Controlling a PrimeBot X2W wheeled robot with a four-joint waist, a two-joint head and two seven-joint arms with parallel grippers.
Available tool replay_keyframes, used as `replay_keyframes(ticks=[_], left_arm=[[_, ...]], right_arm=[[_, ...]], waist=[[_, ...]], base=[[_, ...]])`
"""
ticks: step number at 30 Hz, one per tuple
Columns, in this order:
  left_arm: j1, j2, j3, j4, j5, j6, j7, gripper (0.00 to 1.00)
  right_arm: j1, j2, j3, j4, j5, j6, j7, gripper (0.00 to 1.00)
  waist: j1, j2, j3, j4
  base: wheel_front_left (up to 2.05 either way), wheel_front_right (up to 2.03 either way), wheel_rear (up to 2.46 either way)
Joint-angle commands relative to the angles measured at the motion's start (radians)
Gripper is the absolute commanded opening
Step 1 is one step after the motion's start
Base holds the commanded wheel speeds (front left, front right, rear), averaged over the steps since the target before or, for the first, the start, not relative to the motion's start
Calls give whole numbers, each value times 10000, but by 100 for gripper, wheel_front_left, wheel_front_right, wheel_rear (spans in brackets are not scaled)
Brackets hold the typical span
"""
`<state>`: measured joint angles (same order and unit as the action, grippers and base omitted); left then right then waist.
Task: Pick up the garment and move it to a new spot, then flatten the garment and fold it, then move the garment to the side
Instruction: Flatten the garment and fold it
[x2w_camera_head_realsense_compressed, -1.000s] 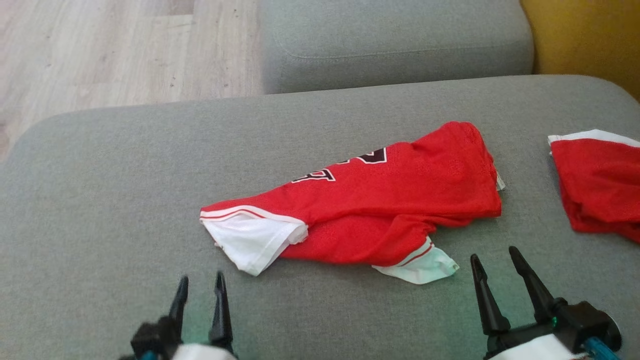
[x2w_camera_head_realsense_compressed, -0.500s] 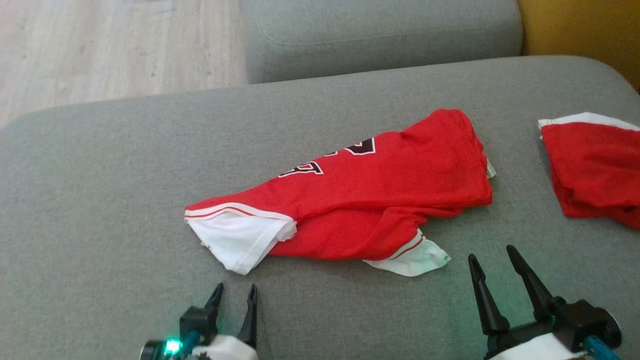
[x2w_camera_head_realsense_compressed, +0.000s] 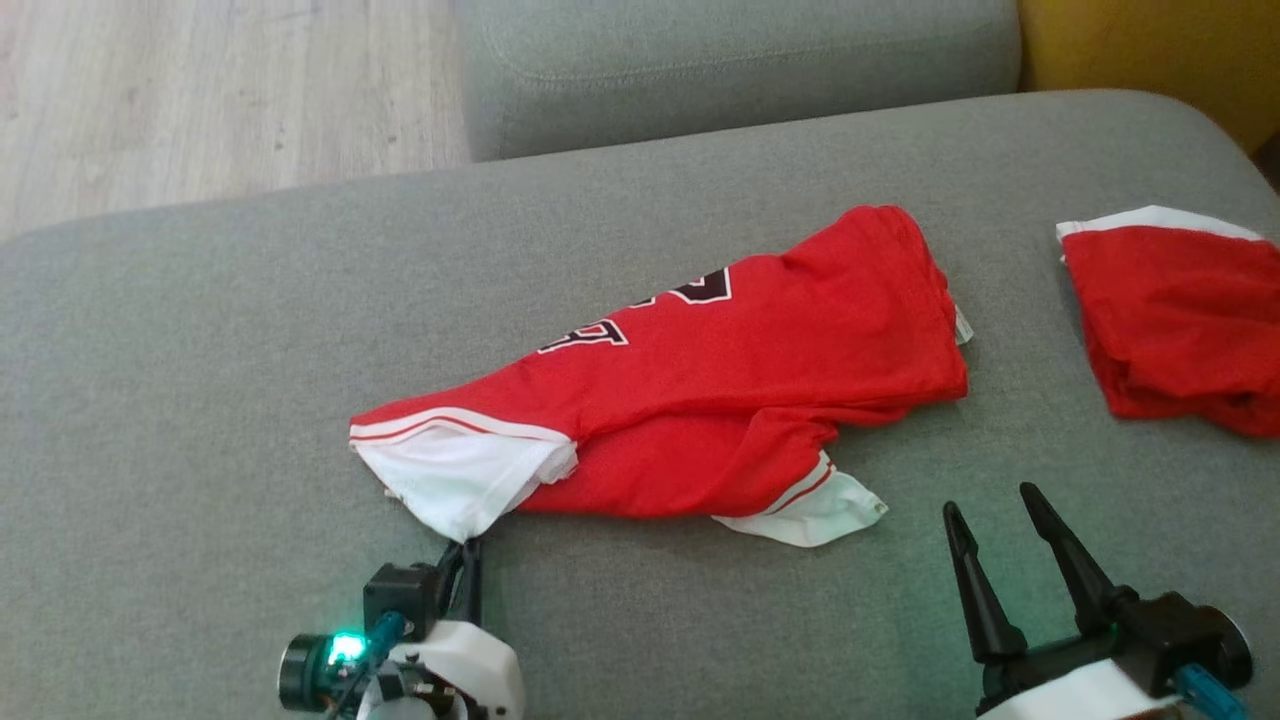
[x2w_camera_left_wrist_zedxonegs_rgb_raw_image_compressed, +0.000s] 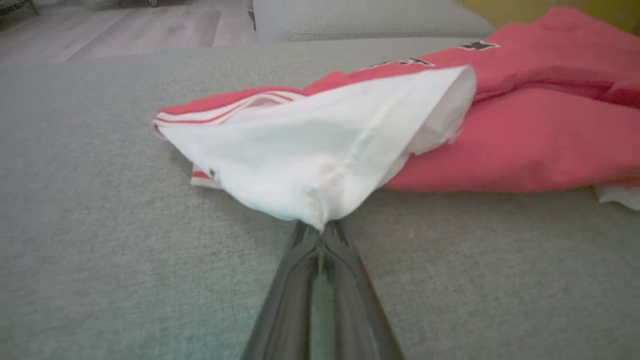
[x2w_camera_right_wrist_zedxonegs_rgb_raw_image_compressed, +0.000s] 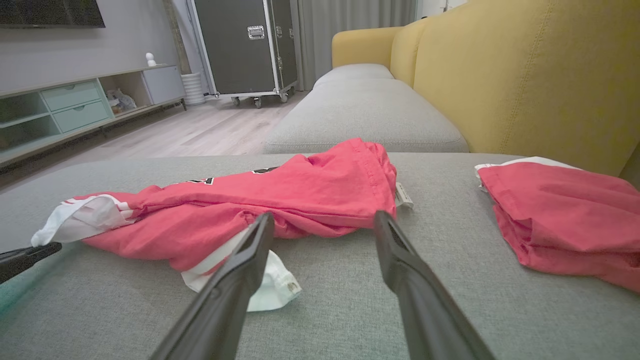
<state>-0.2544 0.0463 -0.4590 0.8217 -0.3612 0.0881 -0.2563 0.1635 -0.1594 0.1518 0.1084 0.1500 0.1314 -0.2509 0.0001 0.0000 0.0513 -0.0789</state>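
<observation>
- The left gripper (x2w_camera_head_realsense_compressed: 462, 548) is pinched shut. Its two fingers meet on the tip of the white sleeve (x2w_camera_left_wrist_zedxonegs_rgb_raw_image_compressed: 320, 165) of the shirt (x2w_camera_head_realsense_compressed: 720, 400).
- The rest of the shirt lies crumpled on the grey sofa (x2w_camera_head_realsense_compressed: 200, 400). It stretches away in front of that gripper and off to its right.
- The right gripper (x2w_camera_head_realsense_compressed: 988, 498) is wide open and holds nothing.
- Its fingers point at the shirt, which lies just in front of them.
- The other sleeve (x2w_camera_head_realsense_compressed: 800, 515) — white too — lies on the sofa just to the left of the right gripper's fingers, a little apart from them.
- A red cloth (x2w_camera_head_realsense_compressed: 1170, 330) lies in front of the right gripper and to its right, apart from the shirt.
</observation>
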Motion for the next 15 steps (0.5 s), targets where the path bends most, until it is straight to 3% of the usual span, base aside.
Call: replay_keyframes(ticks=[1, 9, 15], left_arm=[[-166, 40, 325, -363, -36, 48, -55, 0], [420, 72, 522, -1437, 445, 164, -55, 0], [886, 545, 1020, -2838, 922, 241, -55, 0]], right_arm=[[-316, -199, 168, -294, 39, -7, -109, 100], [-55, -102, -10, -346, -31, -7, -109, 100], [-82, -144, -112, -111, 166, -7, -109, 100]], waist=[[-1, 0, -72, 17], [-1, 0, -322, 322], [-1, 0, -396, 672]], base=[[0, 0, 0], [0, 0, 0], [0, 0, 0]])
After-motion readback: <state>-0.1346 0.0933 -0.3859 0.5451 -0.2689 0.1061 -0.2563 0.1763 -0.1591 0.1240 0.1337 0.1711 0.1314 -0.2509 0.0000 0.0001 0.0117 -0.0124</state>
